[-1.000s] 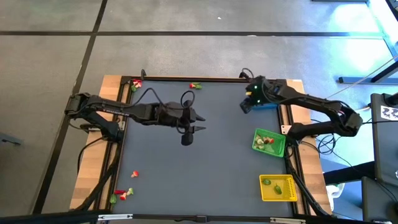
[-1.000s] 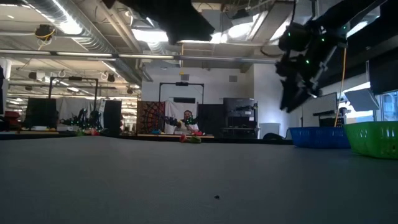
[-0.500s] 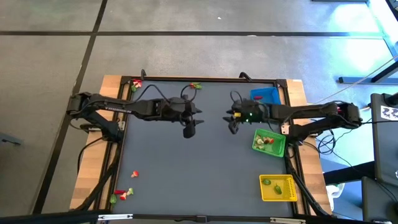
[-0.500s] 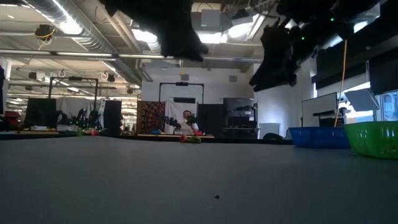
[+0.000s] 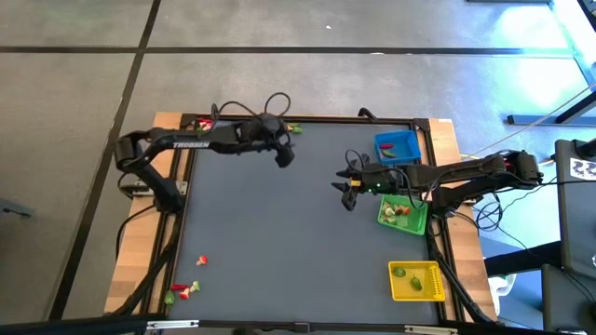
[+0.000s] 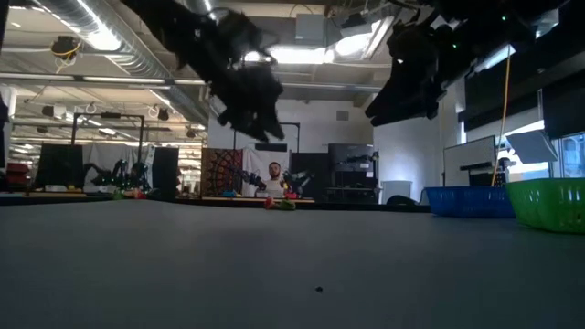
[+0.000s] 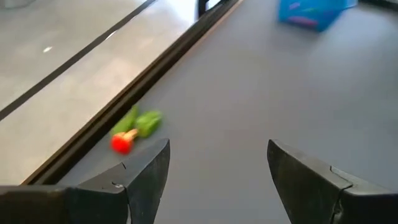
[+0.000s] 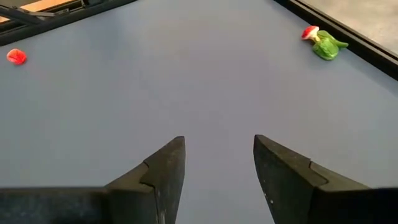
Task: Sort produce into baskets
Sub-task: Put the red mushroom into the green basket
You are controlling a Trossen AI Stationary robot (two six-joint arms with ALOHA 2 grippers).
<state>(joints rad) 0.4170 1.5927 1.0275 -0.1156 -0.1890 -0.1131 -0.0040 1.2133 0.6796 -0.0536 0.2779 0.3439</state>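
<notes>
Handling: since the produce pieces are tiny moulded toys, I judge them light, stiff and a little slick, apt to skid or roll if nudged.
Hold: take the green pepper (image 7: pixel 132 129) across its body, with the fingers straddling it low against the surface (image 5: pixel 279 233); the red-capped mushroom is a separate piece.
Left hand (image 5: pixel 284 156): high near the far edge, close to that piece (image 5: pixel 294 129); fingers spread wide, nothing between them.
Right hand (image 5: pixel 347 194): over mid-surface, left of the green basket (image 5: pixel 415 223); fingers parted, holding nothing.
Produce: three pieces at the far edge, a cluster at the far left corner (image 5: pixel 203 124), loose pieces at the near left (image 5: pixel 184 288); some already lie in all three baskets.
Blue basket (image 5: pixel 397 145): by the far right corner; a red piece and a green piece lie in it.
Hidden: the right arm covers part of the green basket; what kind of fruit or vegetable some pieces are cannot be told; the low view shows both hands only as dark shapes.
</notes>
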